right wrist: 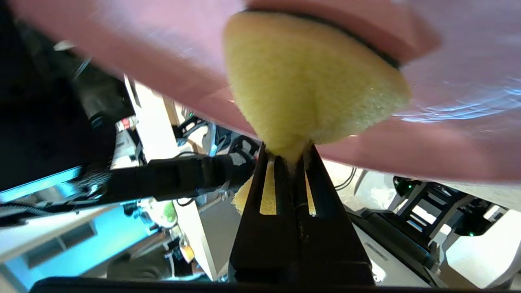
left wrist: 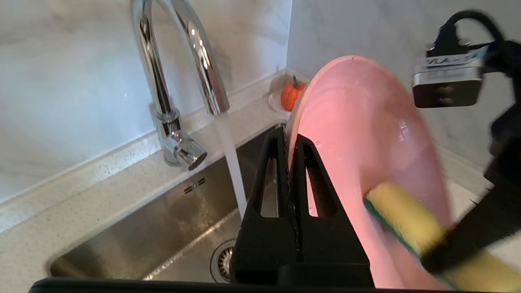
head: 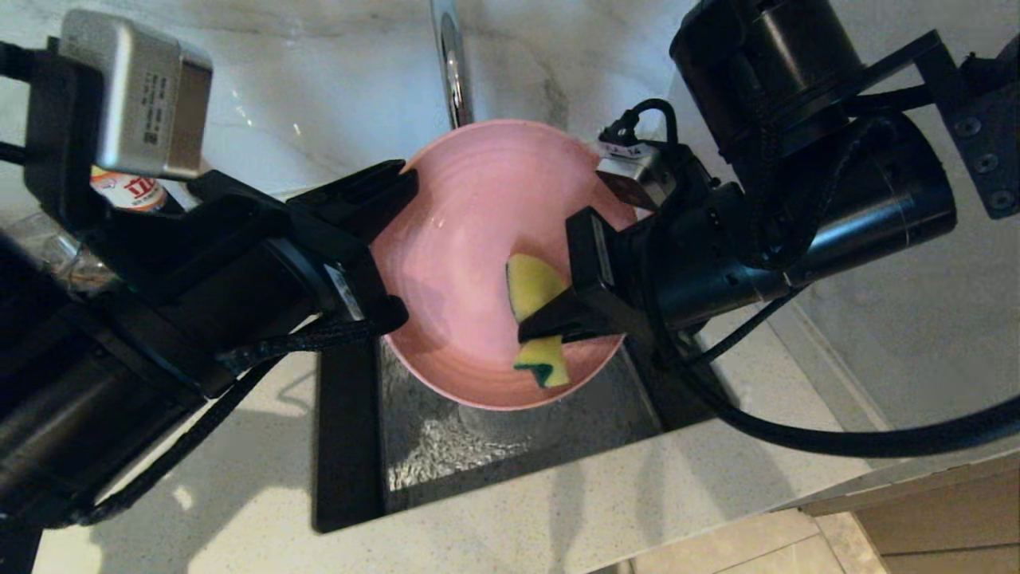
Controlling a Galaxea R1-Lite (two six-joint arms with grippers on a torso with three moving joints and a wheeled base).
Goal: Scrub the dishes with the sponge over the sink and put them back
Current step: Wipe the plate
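The left gripper (head: 398, 239) is clamped tight on the rim of the pink plate (head: 470, 239). It holds the plate up on a slant over the sink (head: 446, 446), most likely so that dirty water drips into the basin and not onto the counter (head: 558, 510). The plate's hollow face is turned toward the other arm, so the sponge can get at it.

The right gripper (head: 550, 319) is squeezed shut on the pinched middle of the sponge (head: 538, 319). The sponge is pressed against the inside of the plate, near its lower edge (the green rough side looks to be the one against the pink). The scrub looks to be under way, and the plate has not been put back.

The head view shows both arms and how they meet over the sink, but only a strip of the tap (head: 454, 72).

The left wrist view shows more: the tap (left wrist: 179, 73) is running, and its water (left wrist: 234, 167) falls just beside the plate (left wrist: 366, 134), not on it. It also shows the drain (left wrist: 222, 262) in the sink floor and a small orange fruit (left wrist: 292, 95) in the back corner of the counter.

The right wrist view shows the sponge (right wrist: 309, 89) very close, bulging out past the clamped fingers, with the plate (right wrist: 447, 134) right behind it.

The teal bowl is not in any view.
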